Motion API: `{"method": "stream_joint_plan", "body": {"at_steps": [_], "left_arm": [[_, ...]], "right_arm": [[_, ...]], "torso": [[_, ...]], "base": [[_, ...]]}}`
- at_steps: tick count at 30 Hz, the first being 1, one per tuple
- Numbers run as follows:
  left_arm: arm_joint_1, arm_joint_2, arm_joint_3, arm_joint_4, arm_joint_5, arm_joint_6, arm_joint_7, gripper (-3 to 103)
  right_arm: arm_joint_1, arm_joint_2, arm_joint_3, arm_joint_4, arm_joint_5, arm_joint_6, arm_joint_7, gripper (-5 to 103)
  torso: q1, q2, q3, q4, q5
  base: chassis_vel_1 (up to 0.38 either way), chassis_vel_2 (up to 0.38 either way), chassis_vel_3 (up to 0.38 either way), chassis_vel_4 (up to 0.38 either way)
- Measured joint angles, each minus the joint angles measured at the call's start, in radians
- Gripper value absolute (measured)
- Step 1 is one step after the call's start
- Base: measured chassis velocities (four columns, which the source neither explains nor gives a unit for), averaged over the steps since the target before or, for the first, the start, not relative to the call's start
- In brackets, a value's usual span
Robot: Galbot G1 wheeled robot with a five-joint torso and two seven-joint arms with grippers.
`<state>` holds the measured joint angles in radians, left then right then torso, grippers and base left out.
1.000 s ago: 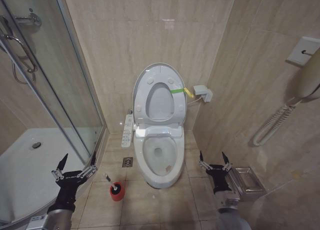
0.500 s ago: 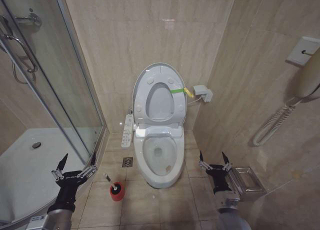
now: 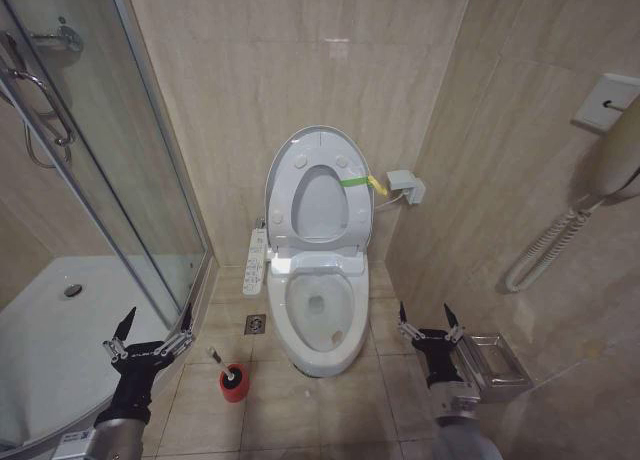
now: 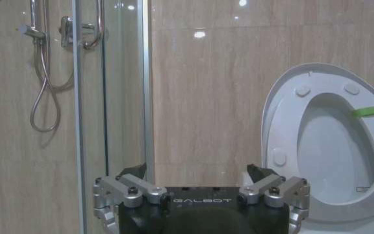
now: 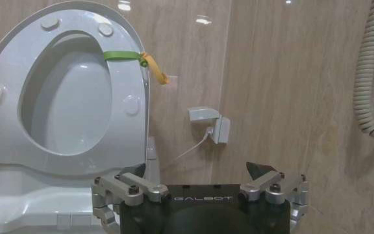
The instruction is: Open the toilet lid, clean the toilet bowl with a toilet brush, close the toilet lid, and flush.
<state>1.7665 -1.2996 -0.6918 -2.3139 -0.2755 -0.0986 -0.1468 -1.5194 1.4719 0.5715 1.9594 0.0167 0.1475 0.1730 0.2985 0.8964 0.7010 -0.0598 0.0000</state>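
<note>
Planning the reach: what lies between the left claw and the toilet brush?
Bare floor tile, in the head view: the open left claw hovers beside the toilet brush.

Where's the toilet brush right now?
In the head view, the toilet brush stands on the floor tiles left of the toilet bowl, just right of the open left gripper.

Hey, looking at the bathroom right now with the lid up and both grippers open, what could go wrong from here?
The toilet brush is small and stands in its red holder on the floor close to the toilet bowl, so the open left gripper might tip the holder over or bump the bowl. The toilet lid and seat stand upright against the wall and could drop if nudged. The open right gripper hangs close to a metal tray and might catch on it.
</note>
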Motion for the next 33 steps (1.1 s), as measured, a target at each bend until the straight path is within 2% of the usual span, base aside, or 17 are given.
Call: {"method": "stream_joint_plan", "body": {"at_steps": [33], "left_arm": [[0.000, 0.000, 0.000, 0.000, 0.000, 0.000, 0.000, 100]], "right_arm": [[0.000, 0.000, 0.000, 0.000, 0.000, 0.000, 0.000, 100]], "torso": [[0.000, 0.000, 0.000, 0.0000, 0.0000]], "base": [[0.000, 0.000, 0.000, 0.000]]}}
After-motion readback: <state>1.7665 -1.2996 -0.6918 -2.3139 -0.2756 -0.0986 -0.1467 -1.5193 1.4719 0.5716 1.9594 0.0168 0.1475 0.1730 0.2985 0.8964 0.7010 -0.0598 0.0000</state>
